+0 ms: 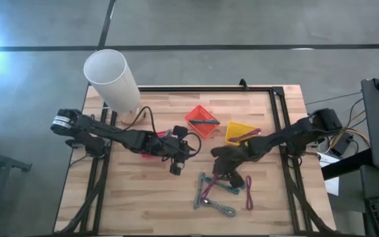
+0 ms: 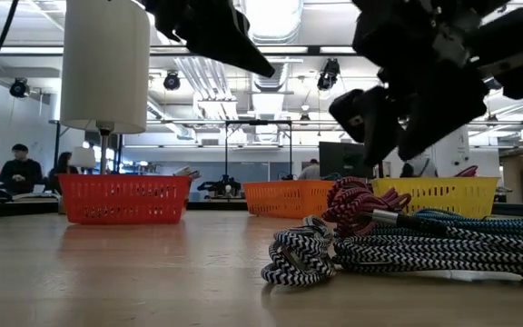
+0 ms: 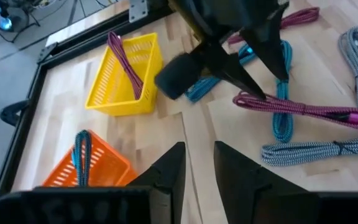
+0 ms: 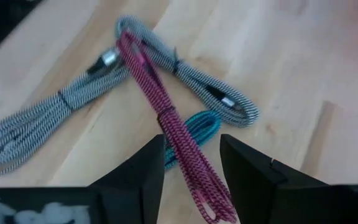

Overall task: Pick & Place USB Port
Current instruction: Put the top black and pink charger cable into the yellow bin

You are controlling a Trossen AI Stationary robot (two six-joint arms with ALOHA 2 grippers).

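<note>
Cables sit in a pile on the table (image 1: 143,210) front-right of centre: magenta cable (image 4: 185,149), teal cable (image 4: 197,127), black-and-white cable (image 4: 36,127) bundles.

High view only: white cylinder (image 1: 112,80) at the back-left, orange bin (image 1: 201,120) and yellow bin (image 1: 239,131) mid-table, red bin (image 1: 148,154) mostly hidden under the left arm.

Low view lines the three bins up along the far side and shows the cable heap close up; people sit in the room behind at left.

Left wrist view adds what the others miss: a magenta cable lying in the yellow bin, a teal one in the orange bin.

Right gripper (image 4: 191,158): over the pile, fingers apart, the magenta bundle running between them with the teal just beside. Right wrist view alone doesn't settle contact. Left wrist view shows the right fingertips (image 3: 253,84) pointing down at a magenta cable on the wood, tips clear above it. Nothing lifted.

Left gripper (image 3: 197,165): mid-table near the orange bin, above bare wood, fingers a narrow gap apart, holding nothing.

Writing: white lettering on the right wrist housing at the frame edge, too blurred to read. No other readable labels.
</note>
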